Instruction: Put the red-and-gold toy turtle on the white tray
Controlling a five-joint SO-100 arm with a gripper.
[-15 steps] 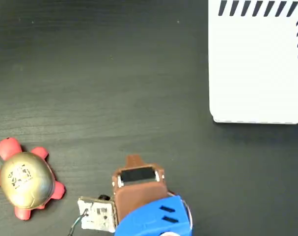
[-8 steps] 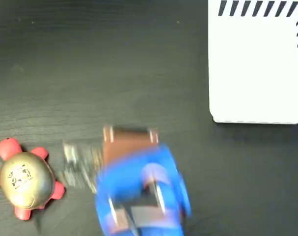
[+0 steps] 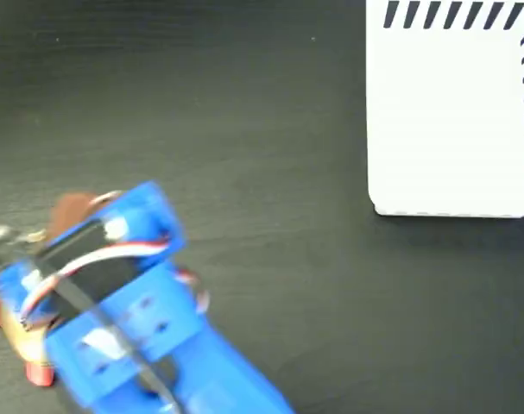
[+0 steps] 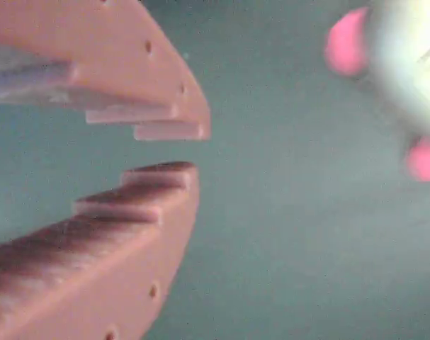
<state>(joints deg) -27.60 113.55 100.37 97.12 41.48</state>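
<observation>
In the fixed view we see the blue arm (image 3: 132,328) stretched across the lower left of the dark table (image 3: 244,129), blurred, with a black block and red and white wires on its upper side. It covers most of the turtle (image 3: 20,332): only a sliver of gold shell and two red feet show at the left edge, one foot at the far left and one lower down. A brown part, which we take for the gripper (image 3: 72,210), pokes out at the arm's upper left end, just above where the turtle lies; this view is too smeared for us to judge the jaws. In the wrist view we see the gripper (image 4: 173,149) more plainly: two pinkish-brown stepped fingers (image 4: 115,234) enter from the left, their tips a narrow gap apart, with bare table between them and nothing held, so we call the claw slightly open and empty. The turtle (image 4: 406,64) sits in the upper right corner of that view, blurred, a pale shiny shell with two pink blobs at its side, well clear of the fingertips. The tray (image 3: 451,112) lies in the upper right corner of the fixed view, white with dark diagonal stripes along its top and right edges, well apart from both arm and turtle.
</observation>
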